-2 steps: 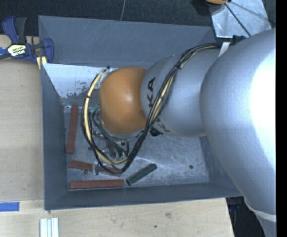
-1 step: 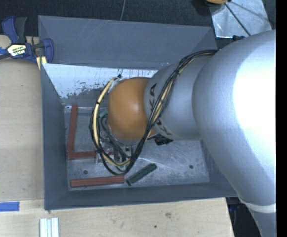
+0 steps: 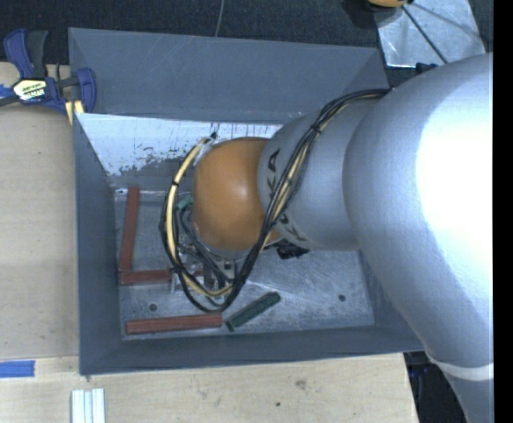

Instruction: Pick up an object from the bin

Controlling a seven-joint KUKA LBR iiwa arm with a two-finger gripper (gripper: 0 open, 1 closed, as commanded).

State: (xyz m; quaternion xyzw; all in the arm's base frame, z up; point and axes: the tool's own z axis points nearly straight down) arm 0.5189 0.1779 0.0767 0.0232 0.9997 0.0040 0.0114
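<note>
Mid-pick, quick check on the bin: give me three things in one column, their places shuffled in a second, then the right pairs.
1. longest brown strip
2. dark green stick
3. orange cover

a. on the robot's wrist, above the middle of the bin
b. flat along the floor's lower edge in the view
c. tilted, by the strip's right end

Pairs: 1-b, 2-c, 3-a.

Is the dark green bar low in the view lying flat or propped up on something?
Flat. The dark green bar lies full-length on the bin floor, slanted, beside the end of the red-brown strip.
</note>
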